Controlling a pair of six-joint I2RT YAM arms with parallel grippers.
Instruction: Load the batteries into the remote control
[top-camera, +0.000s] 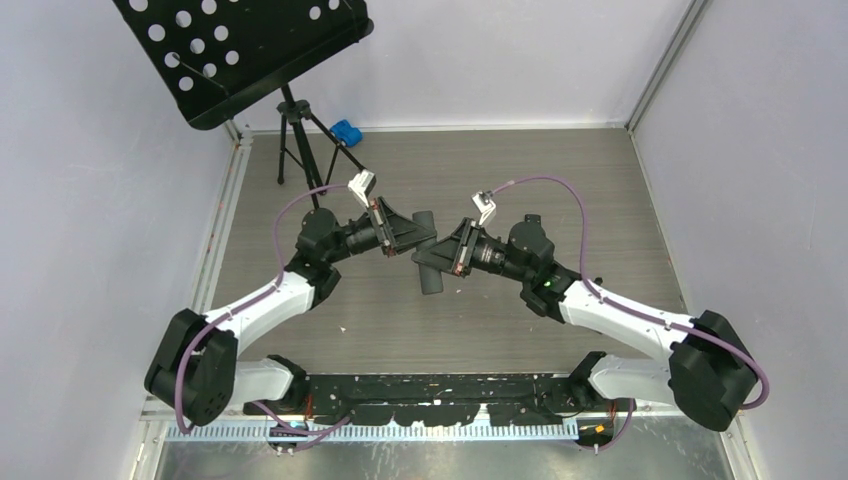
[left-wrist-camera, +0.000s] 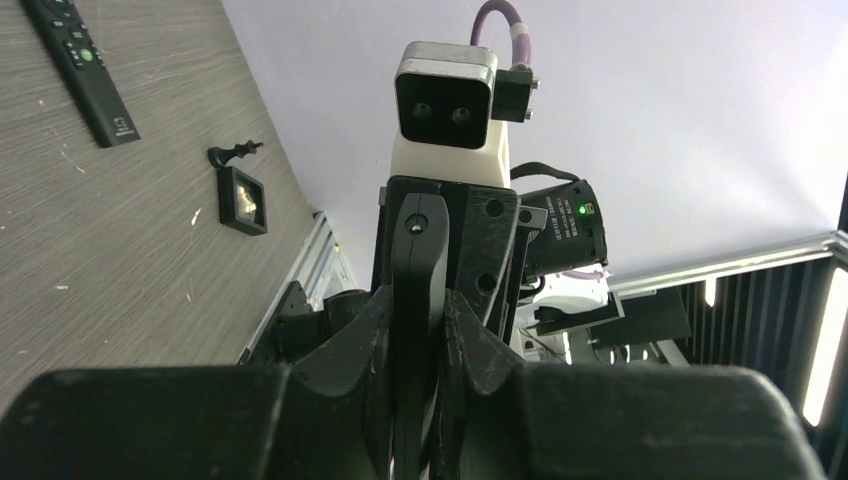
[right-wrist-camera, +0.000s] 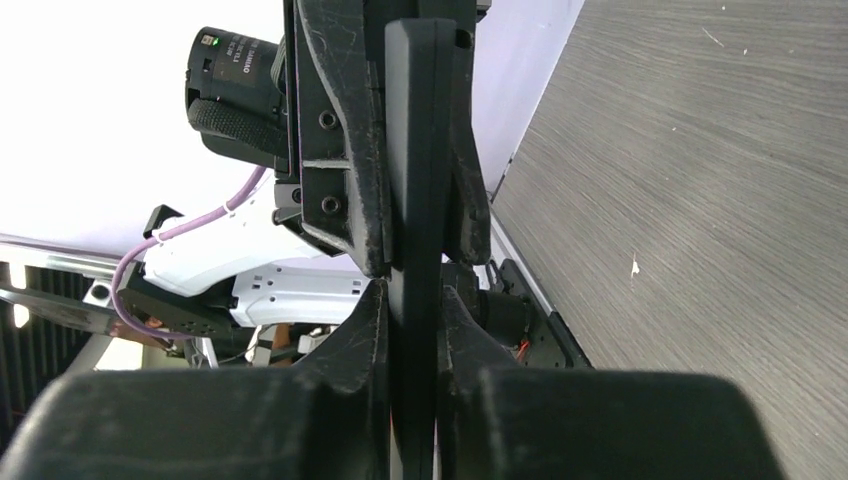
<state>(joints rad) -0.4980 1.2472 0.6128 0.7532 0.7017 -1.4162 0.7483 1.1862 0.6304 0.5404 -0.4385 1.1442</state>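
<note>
Left end effector (left-wrist-camera: 418, 300) is closed nearly all the way, fingers pinching the thin edge of a black remote control (right-wrist-camera: 410, 150). Right end effector (right-wrist-camera: 410, 300) is clamped the same way on the same remote control, approx. facing the left one. You have it held off the tabletop (top-camera: 560, 200) between both arms, near the middle, edge-on to both wrist cams.

Batteries: none visible in any view, so you can't place them from here.

Step, as a judgement: looks like a two-arm hold to turn or re-grip the remote control, or to work at its back. Only the narrow side shows in the wrist cams, so you can't tell from them whether the compartment is open. The next move prob. needs one arm to keep a firm hold while the other lets go w/o tilting it, then goes to find a cell.

On the tabletop, seen from the left wrist cam: a second remote (left-wrist-camera: 85, 65) lying flat, a small black rectangular piece (left-wrist-camera: 243, 200) near it, and a tiny black item (left-wrist-camera: 235, 152) just beside that. Too small to identify.

Surface is grey wood-grain, w/ a few pale specks. Pale walls (top-camera: 60, 200) close it in on three sides. A perforated black music stand (top-camera: 240, 50) on a tripod sits at the far left corner, w/ a small blue object (top-camera: 346, 130) near its feet.
</note>
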